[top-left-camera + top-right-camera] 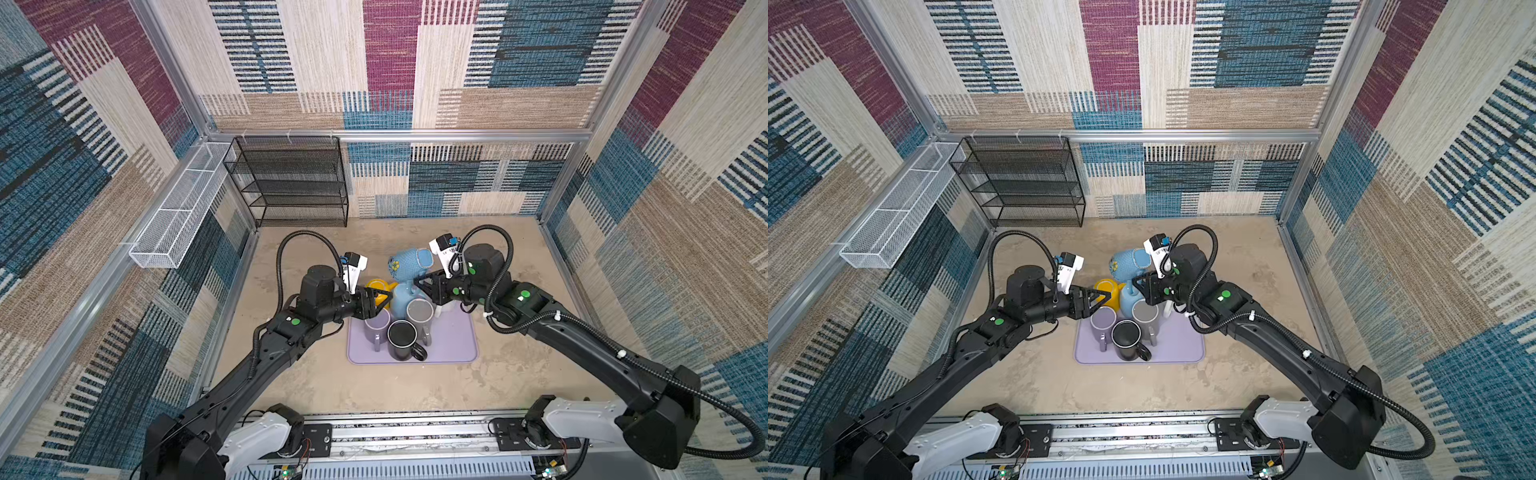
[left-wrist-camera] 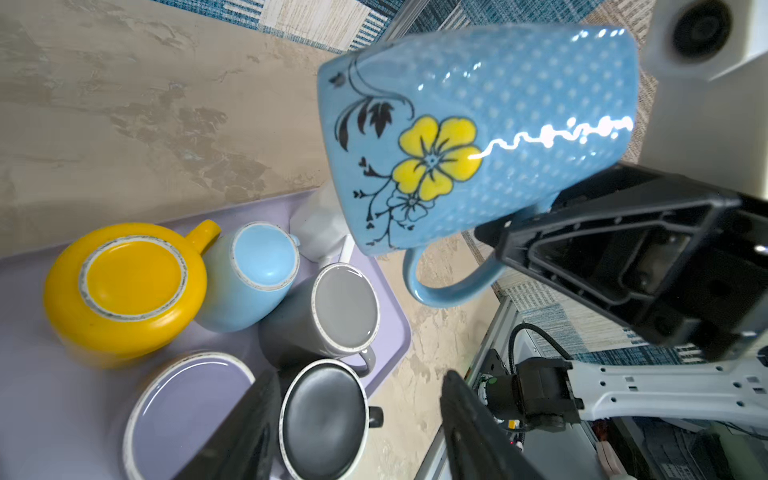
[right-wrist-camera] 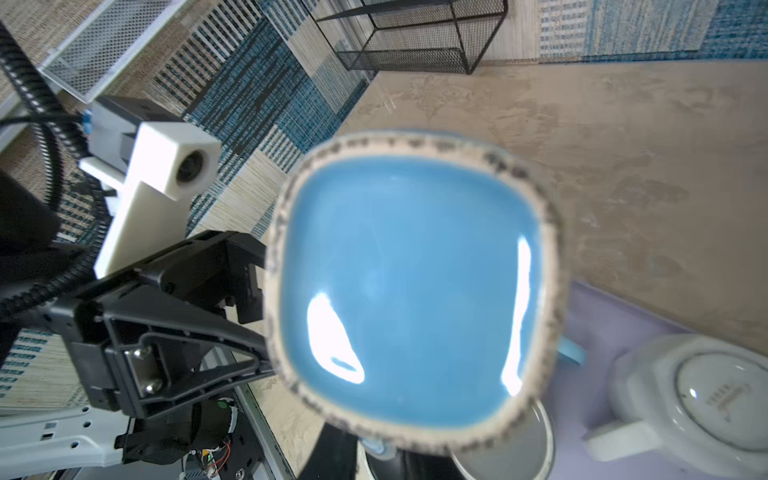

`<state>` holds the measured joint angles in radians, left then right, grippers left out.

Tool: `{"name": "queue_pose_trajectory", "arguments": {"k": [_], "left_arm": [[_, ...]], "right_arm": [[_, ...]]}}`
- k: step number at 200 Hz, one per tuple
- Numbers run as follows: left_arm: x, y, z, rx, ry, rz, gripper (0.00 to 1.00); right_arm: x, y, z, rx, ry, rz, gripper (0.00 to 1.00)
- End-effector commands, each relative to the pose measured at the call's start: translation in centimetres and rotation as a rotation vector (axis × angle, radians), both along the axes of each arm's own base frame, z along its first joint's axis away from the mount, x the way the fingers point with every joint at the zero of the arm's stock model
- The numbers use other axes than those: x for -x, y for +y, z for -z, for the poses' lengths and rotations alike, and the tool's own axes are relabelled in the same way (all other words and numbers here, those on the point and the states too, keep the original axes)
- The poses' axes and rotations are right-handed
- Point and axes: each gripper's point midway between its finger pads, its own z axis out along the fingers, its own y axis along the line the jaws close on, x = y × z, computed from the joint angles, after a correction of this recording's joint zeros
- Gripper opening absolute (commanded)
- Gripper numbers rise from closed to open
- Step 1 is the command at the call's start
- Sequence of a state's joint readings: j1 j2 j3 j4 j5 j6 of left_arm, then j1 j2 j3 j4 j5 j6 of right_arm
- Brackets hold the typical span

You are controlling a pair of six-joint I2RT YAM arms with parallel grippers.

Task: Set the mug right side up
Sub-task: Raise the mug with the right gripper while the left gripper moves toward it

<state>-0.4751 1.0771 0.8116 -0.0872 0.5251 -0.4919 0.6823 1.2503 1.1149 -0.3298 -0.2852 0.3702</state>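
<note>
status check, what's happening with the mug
Right hand shut on blue floral mug, airborne, tipped sideways. Left hand open, empty, over the tray. Upside-down mugs crowd the tray below.

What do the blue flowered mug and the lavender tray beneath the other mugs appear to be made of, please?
The blue flowered mug looks like glazed ceramic: glossy highlights, bare speckled foot ring. The lavender tray seems matte plastic or silicone: smooth, dull, rounded corners.

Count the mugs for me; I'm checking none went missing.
7: flowered blue mug in the right gripper; yellow, pale blue, grey, purple, black and white on the tray. More may be hidden.
</note>
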Motion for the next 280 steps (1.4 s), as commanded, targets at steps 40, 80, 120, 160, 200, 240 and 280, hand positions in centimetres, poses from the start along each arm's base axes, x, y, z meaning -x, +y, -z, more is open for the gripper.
{"name": "queue_pose_trajectory", "arguments": {"k": [40,80,120,160,200,240,280], "left_arm": [[0.0,-0.4,-2.9,0.107,-0.095,0.020,0.59],[0.6,-0.4,-4.6,0.185,-0.124,0.079,0.58],[0.4,-0.1,-5.9,0.255,-0.129,0.108,0.58],[0.8,-0.2,-7.5,0.317,-0.167,0.161,0.58],[1.5,-0.4,-8.6,0.365,-0.188,0.216,0.56],[2.0,0.0,-10.4,0.436,-0.233,0.260,0.54],[2.2,-0.1,-11.2,0.474,-0.241,0.304,0.48]], "right_arm": [[0.3,2.4,-4.9,-0.227,-0.104,-0.095,0.00],[1.0,2.8,-6.5,-0.294,-0.131,-0.139,0.00],[1.7,3.3,-7.9,-0.353,-0.157,-0.191,0.00],[1.9,3.8,-8.5,-0.386,-0.167,-0.225,0.00],[2.3,4.2,-9.1,-0.424,-0.178,-0.265,0.00],[3.0,4.4,-9.6,-0.456,-0.196,-0.306,0.00],[3.2,4.6,-9.5,-0.484,-0.201,-0.327,0.00]]}}
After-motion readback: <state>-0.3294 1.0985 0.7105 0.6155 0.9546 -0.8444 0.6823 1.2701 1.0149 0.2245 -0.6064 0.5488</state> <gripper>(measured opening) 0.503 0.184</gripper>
